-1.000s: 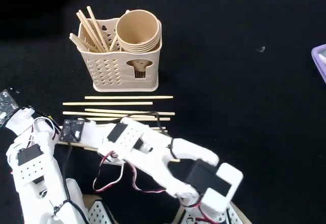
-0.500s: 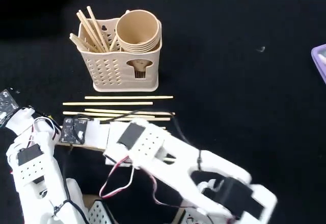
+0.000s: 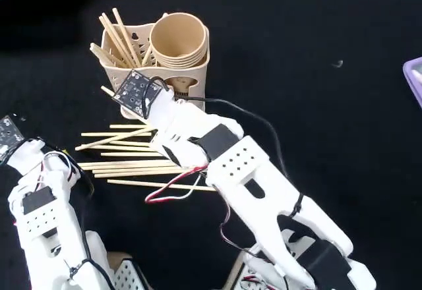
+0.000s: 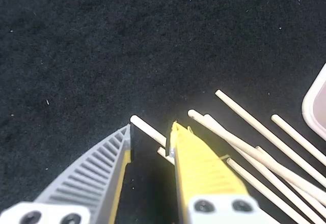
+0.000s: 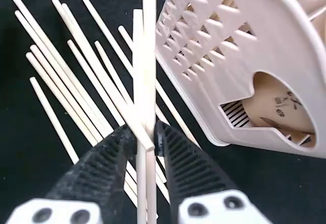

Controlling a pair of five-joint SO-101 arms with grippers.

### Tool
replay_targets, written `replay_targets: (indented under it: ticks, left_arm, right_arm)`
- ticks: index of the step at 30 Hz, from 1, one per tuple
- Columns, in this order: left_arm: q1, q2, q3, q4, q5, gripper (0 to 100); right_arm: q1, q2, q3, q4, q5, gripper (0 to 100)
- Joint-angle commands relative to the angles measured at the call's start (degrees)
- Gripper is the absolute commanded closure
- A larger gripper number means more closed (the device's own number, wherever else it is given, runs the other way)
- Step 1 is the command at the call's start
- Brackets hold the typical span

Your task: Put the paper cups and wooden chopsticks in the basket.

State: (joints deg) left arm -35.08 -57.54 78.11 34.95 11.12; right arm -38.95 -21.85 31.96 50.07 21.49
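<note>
- The right arm stretches over the black tablecloth (image 3: 316, 105) to the front wall of the beige perforated plastic basket (image 3: 192, 95). The right gripper (image 5: 145, 130) pinches three pale wooden chopsticks (image 5: 148, 56) just before this wall.
- The left arm is folded well in front of the basket. The left gripper (image 4: 153, 130) is narrowly apart, with one stick's end between the jaws.
- The stack of tan paper cups (image 3: 179, 39) sits inside the basket.
- Half a second ago the right arm lay low over the loose chopsticks (image 3: 132, 166) in front of the basket. Now it is at the basket, and these lie more scattered.
- The right wrist view shows the pinch, while in the high view the arm covers it.
</note>
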Motion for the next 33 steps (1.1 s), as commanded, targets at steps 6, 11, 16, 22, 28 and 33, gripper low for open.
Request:
replay_targets:
  ticks: [6,11,16,22,28,33]
  left_arm:
    - [0.0,-1.1,-0.6,-1.0,0.3,86]
    - [0.0,-1.1,-0.6,-1.0,0.3,86]
    - [0.0,-1.1,-0.6,-1.0,0.3,86]
    - [0.0,-1.1,-0.7,-1.0,0.3,86]
    - [0.0,-1.1,-0.6,-1.0,0.3,86]
    - [0.0,-1.1,-0.6,-1.0,0.3,86]
  right_arm:
    - [1.3,-3.5,-3.6,-1.2,-1.1,98.7]
    - [1.3,-4.9,-3.5,-1.2,-1.1,98.7]
    - [-1.1,-11.6,-7.3,2.9,-3.6,98.7]
    - [-4.4,-13.0,-18.9,5.1,-5.5,98.8]
    - [-4.4,-6.2,-28.6,-2.8,-5.5,98.8]
    - [-4.0,1.2,-35.6,-17.0,-9.9,98.8]
